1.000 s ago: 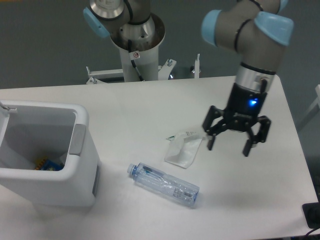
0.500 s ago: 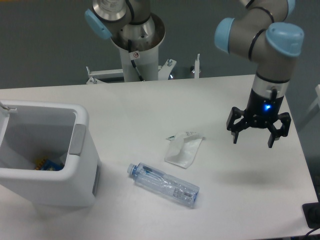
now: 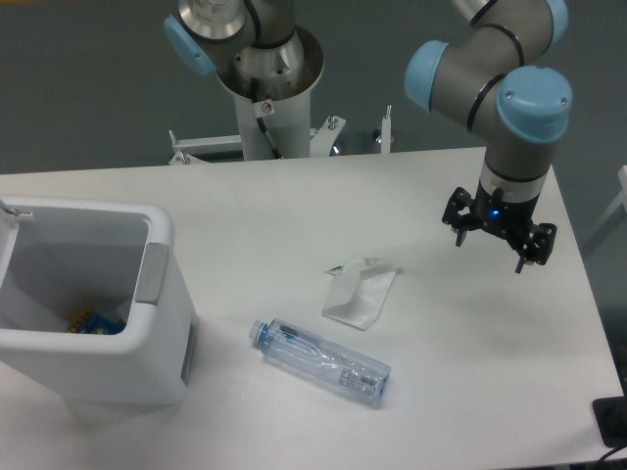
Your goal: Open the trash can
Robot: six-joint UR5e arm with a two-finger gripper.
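Inside the open trash can (image 3: 118,323) lies a blue-and-yellow item (image 3: 93,324).

White table (image 3: 294,206) with trash can (image 3: 118,343), bottle (image 3: 323,360), crumpled wrapper (image 3: 361,292).

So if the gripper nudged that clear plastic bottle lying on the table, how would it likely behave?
The bottle lies on its side, so a sideways push would probably make it roll. It looks clear and empty, so likely light, skidding easily on the smooth table. Its thin walls may dent under the fingers of the open gripper.
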